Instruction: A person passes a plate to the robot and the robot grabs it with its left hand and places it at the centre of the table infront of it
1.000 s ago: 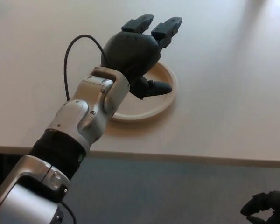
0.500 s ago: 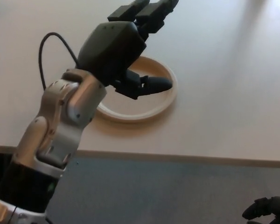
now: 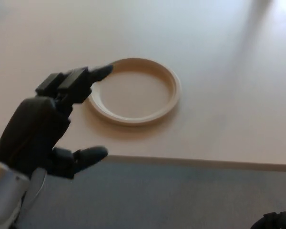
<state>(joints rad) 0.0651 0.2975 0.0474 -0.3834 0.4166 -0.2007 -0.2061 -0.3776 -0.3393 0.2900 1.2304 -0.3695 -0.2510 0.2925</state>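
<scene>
A round cream plate (image 3: 133, 90) lies flat on the pale table (image 3: 219, 76), near its front edge. My left hand (image 3: 47, 129) is at the lower left, raised above the table edge and almost clear of the plate. It is open: the two fingers (image 3: 76, 81) point toward the plate's left rim and the thumb (image 3: 86, 156) sticks out to the right below them, with nothing held. A small part of my right hand (image 3: 276, 220) shows dark at the bottom right corner, its fingers hidden.
The table's front edge (image 3: 190, 162) runs across the lower part of the view, with grey floor (image 3: 171, 195) below it.
My left hand has pulled back from above the plate to the lower left, off the table. The plate has stayed in place and is now almost fully uncovered.
</scene>
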